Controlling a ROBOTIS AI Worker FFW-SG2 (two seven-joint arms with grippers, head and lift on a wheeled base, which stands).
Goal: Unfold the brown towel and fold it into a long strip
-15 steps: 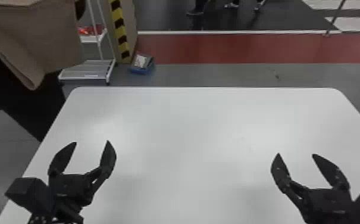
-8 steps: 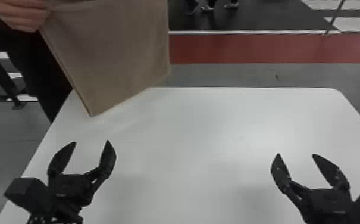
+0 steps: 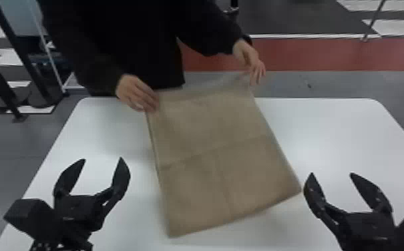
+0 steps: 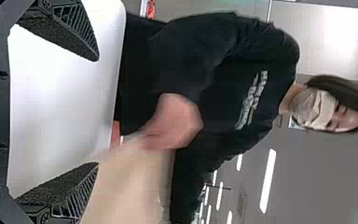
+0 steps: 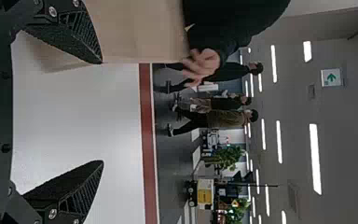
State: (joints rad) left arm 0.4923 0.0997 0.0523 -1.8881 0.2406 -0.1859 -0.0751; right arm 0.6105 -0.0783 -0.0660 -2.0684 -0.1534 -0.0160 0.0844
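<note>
- Surface point(image 3: 101, 140), white, smooth and round-cornered, reaches out under the robot's arms, presumably to give the towel a flat place to be opened and folded.
- The left hand point(image 3: 103, 159) waits above the near left part, its 2 fingers point(image 3: 121, 177) wide apart with nothing between them. That gap looks meant for taking an edge of cloth once it lies down. The fingers are black and tapered, ribbed along their sides.
- The person's right hand point(image 3: 137, 95) pinches the far left corner, likely to keep that side stretched while the cloth is being set out.
- The brown towel point(image 3: 211, 160) is between the robot's hands, held up by its far edge and slanting down over the surface; I cannot tell whether its near edge touches. It looks soft, matte and thin, roughly rectangular, and 2 creases cross near its middle, marking 4 panels. It seems to be handed over folded, so unfolding is yet to be done.
- The person's left hand point(image 3: 251, 63) grips the far right corner, probably to steady the towel and square it to the robot.
- The right hand point(image 3: 332, 173) sits just beside the towel's near right corner, its 2 curved fingers spread and empty; that closeness could snag cloth.
</note>
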